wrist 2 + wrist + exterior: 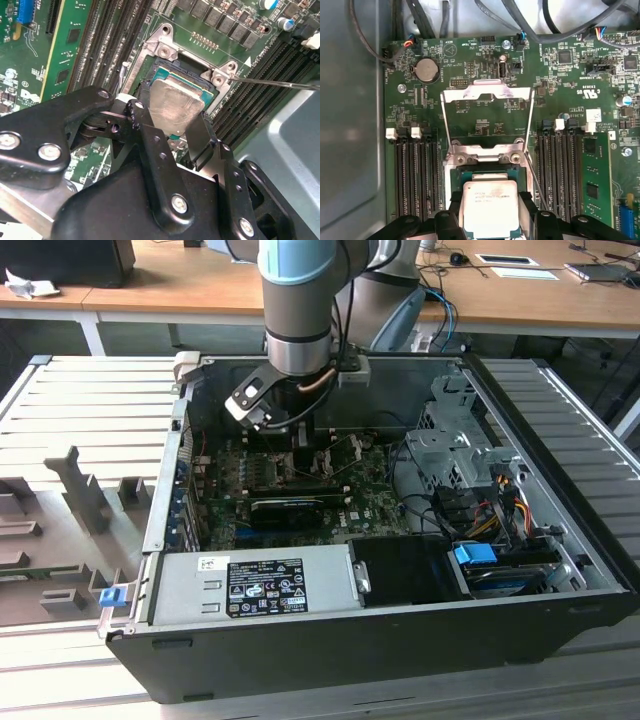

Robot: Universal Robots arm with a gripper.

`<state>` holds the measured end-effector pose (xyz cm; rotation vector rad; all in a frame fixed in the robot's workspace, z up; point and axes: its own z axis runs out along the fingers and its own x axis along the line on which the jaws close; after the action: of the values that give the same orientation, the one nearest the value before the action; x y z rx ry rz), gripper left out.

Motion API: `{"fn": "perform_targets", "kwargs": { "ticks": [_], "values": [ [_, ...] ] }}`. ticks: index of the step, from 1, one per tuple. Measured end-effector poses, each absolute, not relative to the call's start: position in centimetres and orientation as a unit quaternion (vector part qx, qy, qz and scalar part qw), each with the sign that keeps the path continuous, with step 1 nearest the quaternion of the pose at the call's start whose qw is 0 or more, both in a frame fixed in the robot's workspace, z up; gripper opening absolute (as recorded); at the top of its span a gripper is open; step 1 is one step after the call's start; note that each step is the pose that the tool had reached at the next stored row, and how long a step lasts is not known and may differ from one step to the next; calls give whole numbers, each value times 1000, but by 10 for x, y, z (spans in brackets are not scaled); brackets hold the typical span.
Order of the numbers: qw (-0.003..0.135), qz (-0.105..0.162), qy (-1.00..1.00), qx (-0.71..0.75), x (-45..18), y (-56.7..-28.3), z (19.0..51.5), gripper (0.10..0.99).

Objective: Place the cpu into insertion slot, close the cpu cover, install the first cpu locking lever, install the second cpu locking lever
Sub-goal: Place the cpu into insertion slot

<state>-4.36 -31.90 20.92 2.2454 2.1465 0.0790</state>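
My gripper (172,116) (490,200) hangs low over the insertion slot (456,173), its black fingers (146,131) pressed on two opposite edges of the cpu (176,102) (490,207). The silver chip lies flat within the socket's frame (165,47), but I cannot tell whether it is fully seated. The cpu cover (487,90) stands swung open beyond the socket's hinge. A thin wire locking lever (535,180) (280,83) runs beside the socket, unlatched. In the exterior view the arm (295,300) reaches down into the open computer case over the green motherboard (372,502).
Black memory slots (415,175) (557,170) flank the socket on both sides. A memory module stands in its slot in front of the arm, with the power supply (250,585) at the case's near wall. Drive cage and cables (470,470) fill the exterior view's right.
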Motion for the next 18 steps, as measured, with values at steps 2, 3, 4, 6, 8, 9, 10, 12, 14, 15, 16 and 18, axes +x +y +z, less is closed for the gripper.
{"fn": "perform_targets", "kwargs": {
  "ticks": [2,3,4,6,8,9,10,12,14,15,16,18],
  "values": [
    [18,24,690,723,-44,-319,207,525],
    [19,23,690,723,-44,-319,206,525],
    [21,22,691,723,-44,-319,204,525],
    [21,22,691,723,-44,-319,204,525],
    [21,22,691,723,-44,-319,204,525],
    [21,22,691,723,-44,-318,204,525],
    [21,22,691,723,-43,-318,203,525],
    [21,22,691,723,-43,-317,203,604],
    [20,22,690,723,-43,-316,202,604],
    [20,23,691,723,-43,-315,201,604],
    [20,23,691,723,-43,-315,201,604],
    [19,23,691,723,-43,-314,201,604]
  ]
}}
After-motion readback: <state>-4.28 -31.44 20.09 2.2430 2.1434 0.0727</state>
